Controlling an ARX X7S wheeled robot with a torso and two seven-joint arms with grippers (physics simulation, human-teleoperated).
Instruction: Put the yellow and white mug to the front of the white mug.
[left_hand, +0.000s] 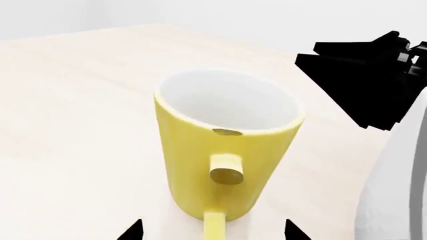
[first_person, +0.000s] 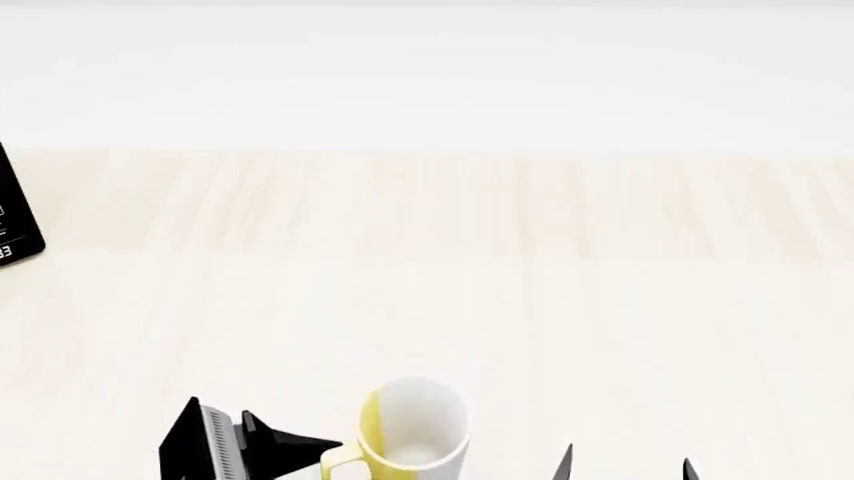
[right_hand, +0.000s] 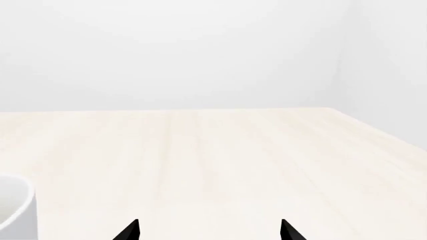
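The yellow and white mug (first_person: 414, 435) stands upright at the near edge of the table, handle pointing left. In the left wrist view the mug (left_hand: 220, 145) shows its yellow side and white inside. Its yellow handle (left_hand: 215, 225) lies between my left gripper's open fingertips. My left gripper (left_hand: 213, 231) is open; it also shows in the head view (first_person: 300, 445), just left of the mug. My right gripper (first_person: 627, 465) is open and empty, to the right of the mug. The white mug is in the head view.
A black object (first_person: 14, 215) stands at the table's far left edge. A white rounded shape (left_hand: 400, 190) fills one side of the left wrist view, and a white mug wall (right_hand: 15, 210) shows in the right wrist view; I cannot tell which mug it is. The light wood table (first_person: 534, 280) stretches ahead.
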